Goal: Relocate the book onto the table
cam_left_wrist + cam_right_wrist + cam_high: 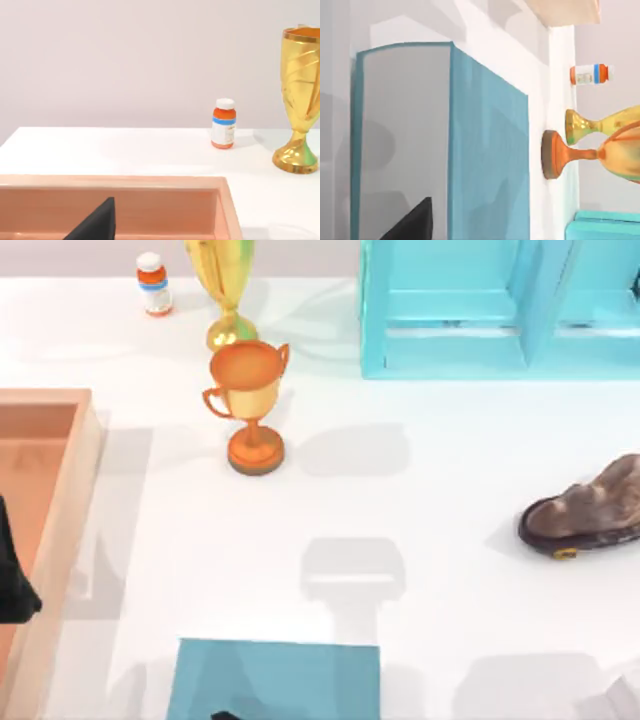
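book (275, 678) lies flat on the white table (420, 530) at the near edge, in front of the orange trophy (250, 405). right gripper (412, 222) hangs just over the book, left gripper (95, 222) over the wooden tray (45, 530); whether either claw is released or clenched cannot be told.

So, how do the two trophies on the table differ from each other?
The orange trophy has two side handles; the gold trophy shows none. The orange trophy has a wide round bowl, while the gold trophy has a tall narrow cup. The orange trophy stands nearer the book; the gold trophy stands behind it, beside the pill bottle. Both stand upright on the table.
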You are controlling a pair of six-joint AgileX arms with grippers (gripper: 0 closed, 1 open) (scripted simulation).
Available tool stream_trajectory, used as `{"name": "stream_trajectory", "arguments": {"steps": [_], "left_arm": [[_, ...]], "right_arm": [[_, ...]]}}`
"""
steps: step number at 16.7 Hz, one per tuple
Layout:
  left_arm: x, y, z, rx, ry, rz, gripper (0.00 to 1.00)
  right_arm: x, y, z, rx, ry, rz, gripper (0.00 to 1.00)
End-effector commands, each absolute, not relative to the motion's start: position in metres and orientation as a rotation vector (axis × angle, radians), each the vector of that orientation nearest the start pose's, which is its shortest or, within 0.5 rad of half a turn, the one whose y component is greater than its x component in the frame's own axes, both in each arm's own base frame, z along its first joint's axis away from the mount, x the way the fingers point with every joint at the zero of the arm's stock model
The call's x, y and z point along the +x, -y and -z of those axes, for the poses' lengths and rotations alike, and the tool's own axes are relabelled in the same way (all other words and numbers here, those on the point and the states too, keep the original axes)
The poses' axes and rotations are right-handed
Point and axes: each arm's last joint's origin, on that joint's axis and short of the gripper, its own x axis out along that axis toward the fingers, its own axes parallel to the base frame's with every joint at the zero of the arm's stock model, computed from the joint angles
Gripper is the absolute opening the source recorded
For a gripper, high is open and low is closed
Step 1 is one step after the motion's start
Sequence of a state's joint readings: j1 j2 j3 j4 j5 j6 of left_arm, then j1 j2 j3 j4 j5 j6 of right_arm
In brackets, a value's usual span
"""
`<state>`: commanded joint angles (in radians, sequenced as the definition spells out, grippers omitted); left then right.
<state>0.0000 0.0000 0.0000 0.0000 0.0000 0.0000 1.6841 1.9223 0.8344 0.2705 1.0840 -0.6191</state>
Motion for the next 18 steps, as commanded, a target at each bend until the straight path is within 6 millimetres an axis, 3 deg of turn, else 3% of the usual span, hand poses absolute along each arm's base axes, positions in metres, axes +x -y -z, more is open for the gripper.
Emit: {"name": "stream_trajectory", "arguments": {"steps": [5, 9, 14, 18], "left_arm": [[0.106, 0.001, -0.16, 0.0, 0.0, 0.0, 1.0], [0.106, 0.001, -0.16, 0.0, 0.0, 0.0, 1.0], [0.106, 0.001, -0.16, 0.0, 0.0, 0.0, 1.0], [0.106, 0.001, -0.16, 0.0, 0.0, 0.0, 1.0]], "right_arm": [[-0.062, -0.335, -0.09, -1.47, 0.005, -0.631, 1.0], [-0.091, -0.328, -0.093, -1.514, 0.037, -0.563, 1.0], [-0.109, -0.324, -0.105, -1.513, 0.087, -0.504, 1.0], [-0.113, -0.324, -0.109, -1.499, 0.093, -0.499, 1.0]]}}
